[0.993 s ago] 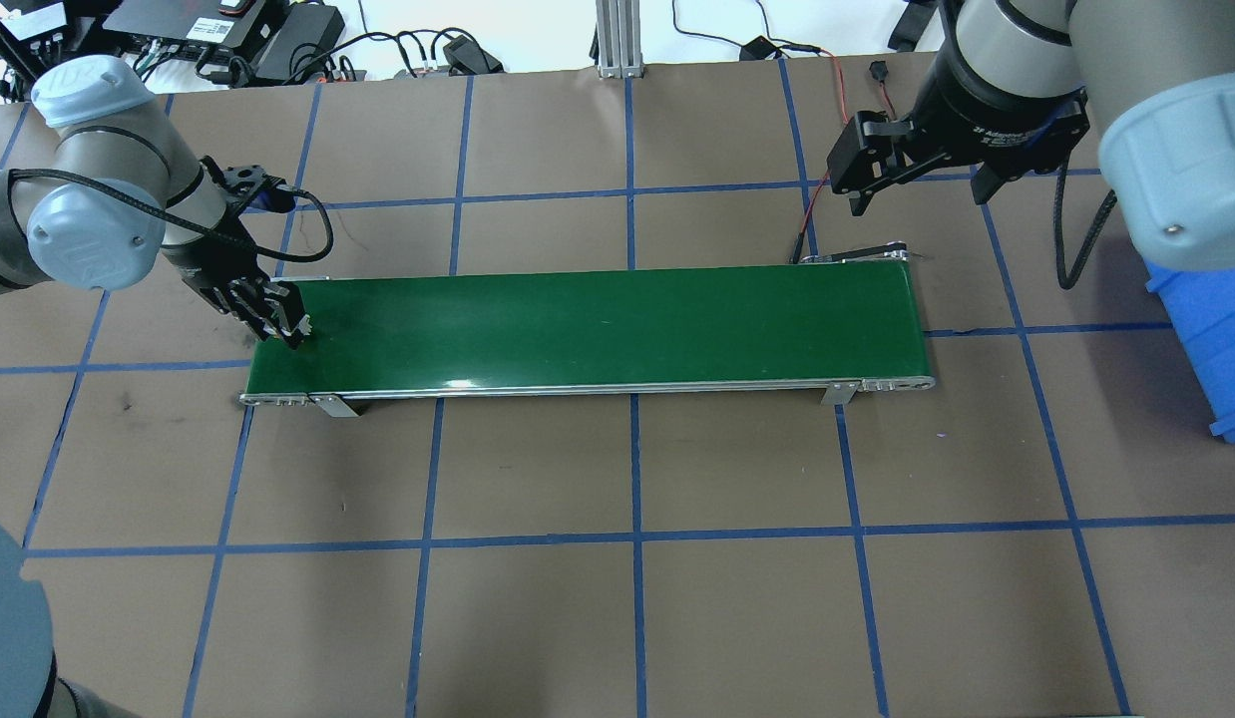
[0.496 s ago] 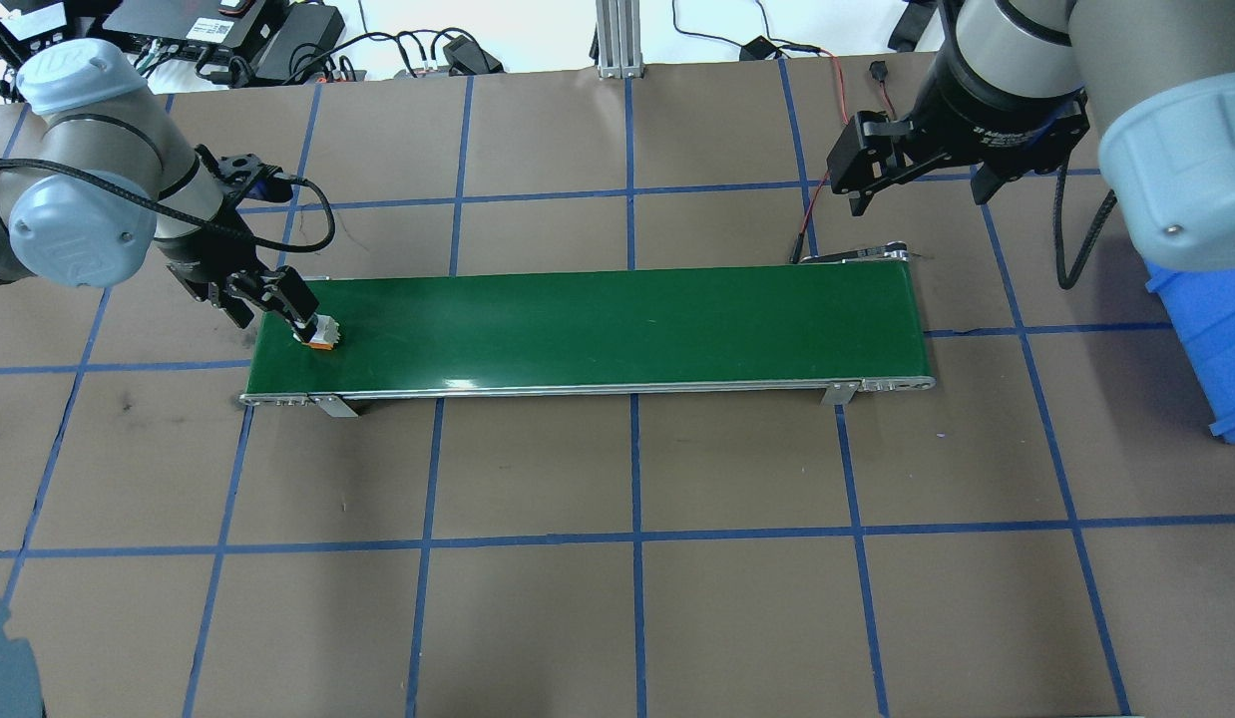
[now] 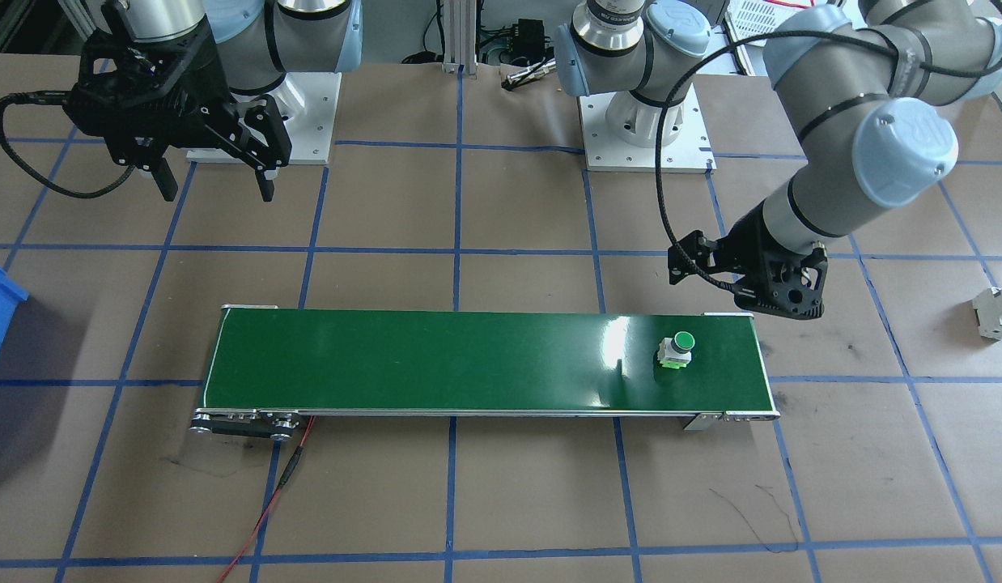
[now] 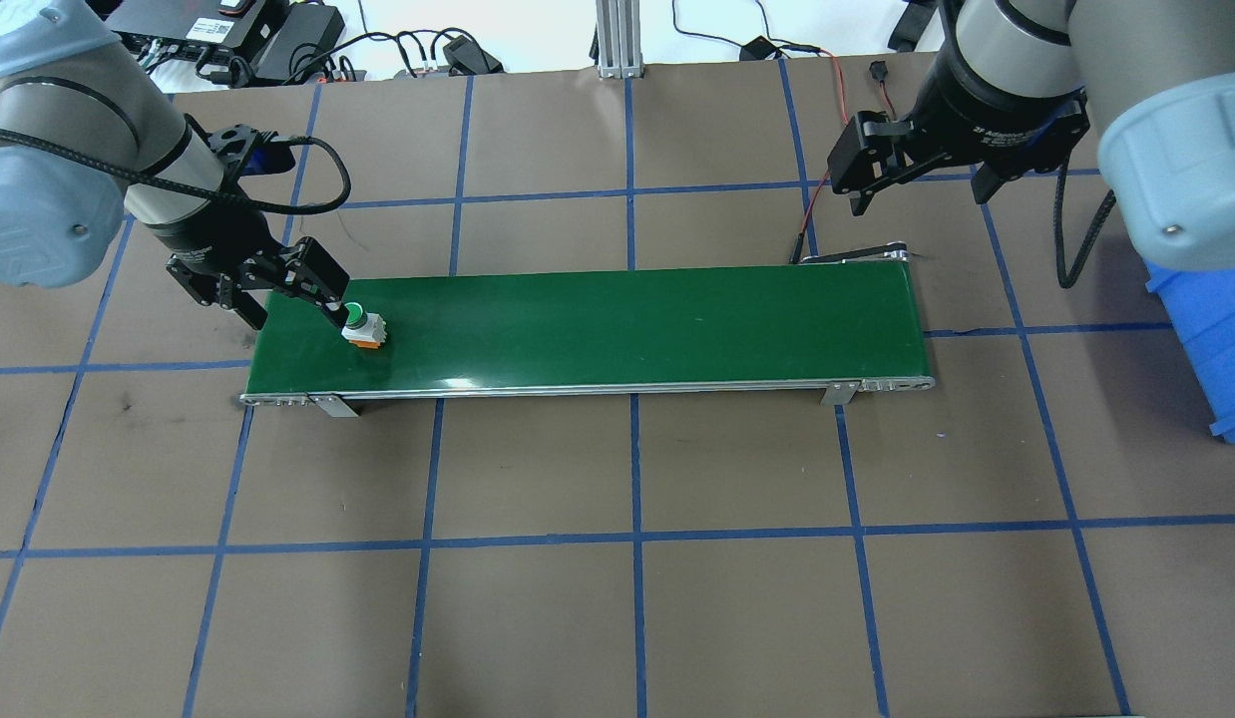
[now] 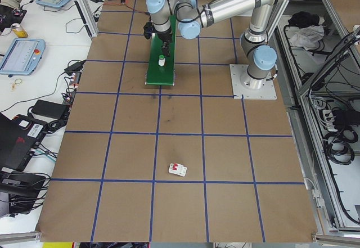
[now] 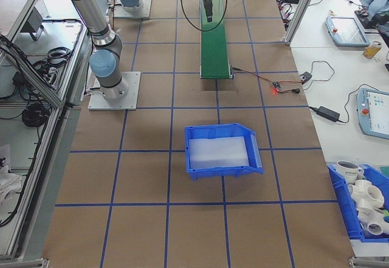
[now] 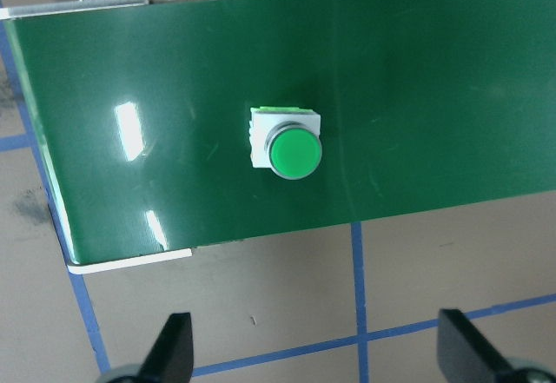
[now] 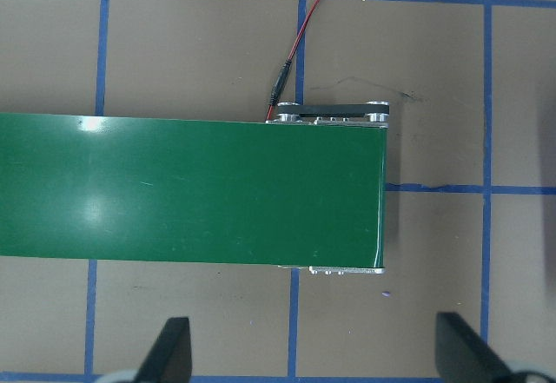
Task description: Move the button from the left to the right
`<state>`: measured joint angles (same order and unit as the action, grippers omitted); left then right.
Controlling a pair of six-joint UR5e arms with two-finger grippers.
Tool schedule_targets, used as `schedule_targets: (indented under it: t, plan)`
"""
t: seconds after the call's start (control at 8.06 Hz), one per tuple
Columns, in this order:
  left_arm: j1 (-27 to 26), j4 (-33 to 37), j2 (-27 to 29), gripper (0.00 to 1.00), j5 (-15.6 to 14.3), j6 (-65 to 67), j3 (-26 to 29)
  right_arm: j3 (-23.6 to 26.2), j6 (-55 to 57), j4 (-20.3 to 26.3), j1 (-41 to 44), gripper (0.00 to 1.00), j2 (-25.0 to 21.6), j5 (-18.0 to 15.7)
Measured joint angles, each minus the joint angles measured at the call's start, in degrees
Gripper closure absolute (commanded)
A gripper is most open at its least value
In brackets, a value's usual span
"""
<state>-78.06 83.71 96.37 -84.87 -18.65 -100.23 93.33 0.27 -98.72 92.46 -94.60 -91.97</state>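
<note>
The button [image 4: 360,325], with a round green cap on a white body, stands upright by itself on the green conveyor belt [image 4: 627,319] near its left end; it shows too as the button [image 3: 677,350] and the button [image 7: 291,147]. My left gripper [image 4: 291,302] hangs open above the belt's left end, just behind the button and clear of it; its fingertips [image 7: 176,341] frame the bottom of the wrist view. My right gripper [image 4: 917,196] is open with nothing in it, raised beyond the belt's right end [image 8: 382,201].
A blue bin [image 4: 1211,329] stands at the right, past the belt's end. A white breaker with red marks [image 3: 999,312] lies on the table on my left. A red-and-black wire [image 8: 295,53] runs from the belt's far right corner.
My left gripper has lifted away from the button and the belt. The button now stands free and has shifted a little to the right along the belt. The right arm is still.
</note>
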Motion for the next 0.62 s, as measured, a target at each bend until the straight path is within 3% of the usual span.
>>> schedule_targets:
  t: [0.37,0.62]
  plan:
    - [-1.8,1.0,-4.9,0.0,0.2,11.0,-0.2,-0.2,-0.4,-0.7,0.0,0.0,1.9,0.0]
    - [-2.4,-0.5,-6.6,0.0,-0.1,19.1,-0.2,-0.3,-0.2,-1.9,-0.1,0.0,5.8,0.4]
